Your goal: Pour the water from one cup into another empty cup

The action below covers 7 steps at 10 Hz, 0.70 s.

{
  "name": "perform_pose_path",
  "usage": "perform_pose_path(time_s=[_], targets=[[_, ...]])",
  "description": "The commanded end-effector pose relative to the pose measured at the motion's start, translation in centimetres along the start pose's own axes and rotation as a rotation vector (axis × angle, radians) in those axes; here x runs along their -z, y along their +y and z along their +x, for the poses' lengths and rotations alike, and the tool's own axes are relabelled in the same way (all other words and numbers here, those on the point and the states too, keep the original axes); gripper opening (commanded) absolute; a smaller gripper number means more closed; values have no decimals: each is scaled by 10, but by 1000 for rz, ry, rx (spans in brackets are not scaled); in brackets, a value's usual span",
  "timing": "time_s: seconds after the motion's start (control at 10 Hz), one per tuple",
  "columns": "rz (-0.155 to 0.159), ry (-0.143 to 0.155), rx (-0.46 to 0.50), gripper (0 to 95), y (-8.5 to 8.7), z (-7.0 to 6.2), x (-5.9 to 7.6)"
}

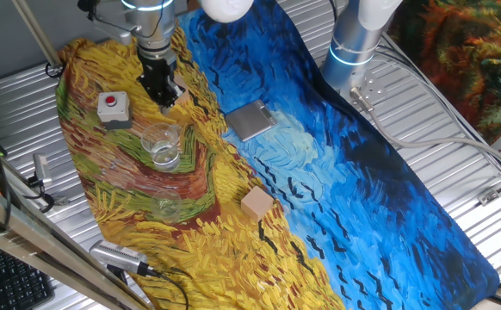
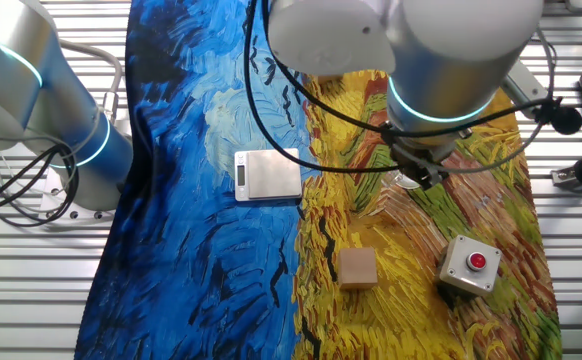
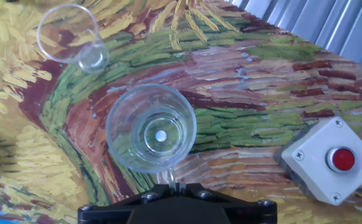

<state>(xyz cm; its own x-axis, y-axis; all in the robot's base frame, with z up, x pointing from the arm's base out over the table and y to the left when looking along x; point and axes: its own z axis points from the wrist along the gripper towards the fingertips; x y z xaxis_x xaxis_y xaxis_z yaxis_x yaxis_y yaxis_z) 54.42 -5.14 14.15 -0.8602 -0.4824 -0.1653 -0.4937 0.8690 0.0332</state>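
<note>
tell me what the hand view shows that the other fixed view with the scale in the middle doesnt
Only the hand view shows the larger tumbler whole, from above, and the smaller cup beyond it; the arm blocks them in the other fixed view. Only that fixed view shows the silver scale, the wooden block and the blue half of the cloth. Both show the red button box and the yellow cloth.

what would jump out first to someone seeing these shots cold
The swirling blue and yellow painted cloth covering the table grabs the eye first. On its yellow half stands the larger clear tumbler, just ahead of the black two-finger gripper, with the smaller faint clear cup beyond it. A grey box with a red button sits to one side, while a tan wooden block and a small silver scale lie near the colour boundary.
</note>
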Motion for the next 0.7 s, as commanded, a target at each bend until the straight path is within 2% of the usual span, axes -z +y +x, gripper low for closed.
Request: perform_pose_path(time_s=[0.1, 0.7], targets=[[-1, -4, -1, 0, 1, -2, -4], [1, -20, 2, 0, 2, -4, -14]])
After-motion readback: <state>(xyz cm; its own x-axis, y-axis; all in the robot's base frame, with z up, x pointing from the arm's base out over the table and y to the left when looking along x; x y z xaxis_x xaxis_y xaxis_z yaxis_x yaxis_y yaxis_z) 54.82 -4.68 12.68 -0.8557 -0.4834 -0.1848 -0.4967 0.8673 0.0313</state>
